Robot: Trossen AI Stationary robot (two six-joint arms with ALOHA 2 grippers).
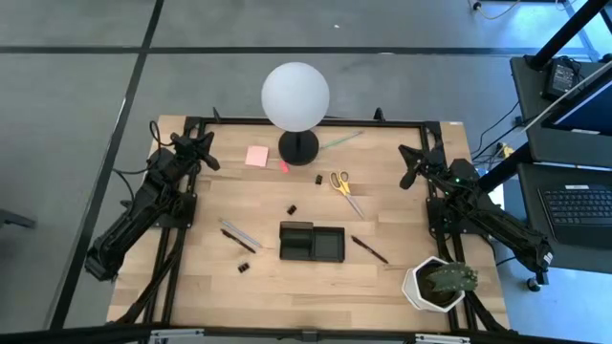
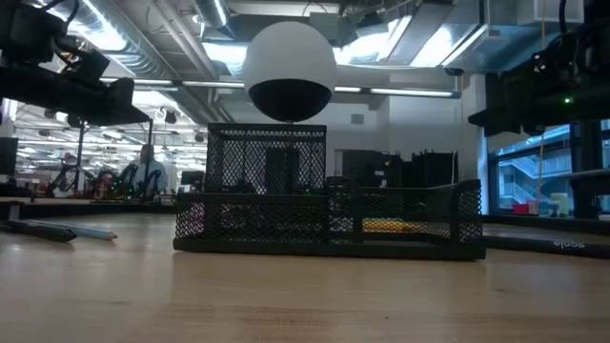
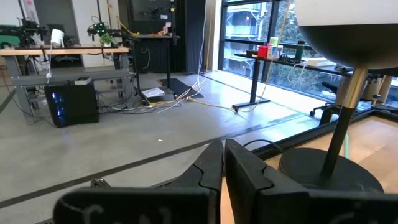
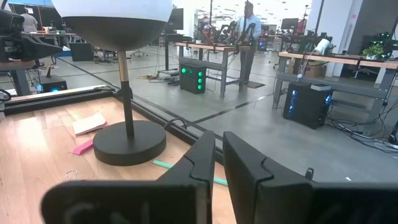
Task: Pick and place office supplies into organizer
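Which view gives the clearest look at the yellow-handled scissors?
The high view: the scissors lie whole on the table, right of the lamp base, apart from the organizer. The low view gives only a yellow patch through the organizer's mesh, likely the handles. Neither wrist view shows them.

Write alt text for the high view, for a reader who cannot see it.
A wooden table seen from above: a black organizer sits in the middle, with scissors, pens and a pink notepad scattered around it. Both claws, left and right, wait shut at the far corners.
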